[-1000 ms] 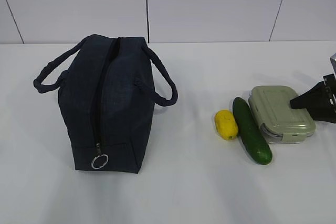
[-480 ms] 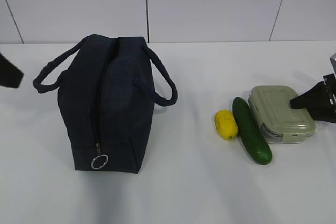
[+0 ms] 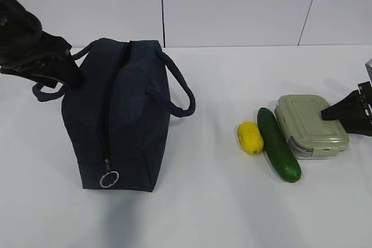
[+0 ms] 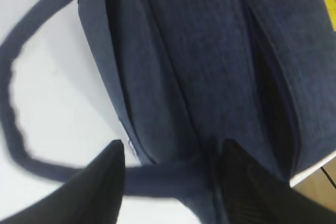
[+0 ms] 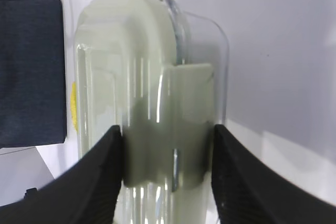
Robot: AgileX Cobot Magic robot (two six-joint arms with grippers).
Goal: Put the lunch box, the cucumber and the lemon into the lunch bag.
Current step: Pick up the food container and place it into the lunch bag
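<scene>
A white table (image 3: 203, 213) stands in front of a pale panelled wall (image 3: 232, 4). On the left half of the table sits the lunch bag (image 3: 119, 120), a dark navy fabric box with its black zipper (image 3: 109, 114) running along the top towards the camera and ending in a metal ring pull (image 3: 109, 179). The zipper looks open. One loop handle (image 3: 177, 88) hangs off the bag's right side; the other (image 3: 46, 88) hangs off its left.

My left gripper (image 3: 61, 71) is at the bag's far left corner, right by that left handle. From my left wrist camera, my two dark fingers (image 4: 100, 182) stand apart with the handle strap (image 4: 157, 179) lying across the gap between them and the bag's side wall just beyond. I cannot tell whether either finger touches the strap.

On the right half of the table lie three items in a row, well apart from the bag. The yellow lemon (image 3: 250, 137) is leftmost, just beside the dark green cucumber (image 3: 278, 144), which lies at a slant. The cucumber rests against the lunch box (image 3: 311, 126), a clear container with a sage-green lid.

My right gripper (image 3: 343, 111) is at the lunch box's right end. In my right wrist camera, my fingers (image 5: 100, 177) are spread to either side of the lid's clip (image 5: 170, 129), pressed close against the box.
</scene>
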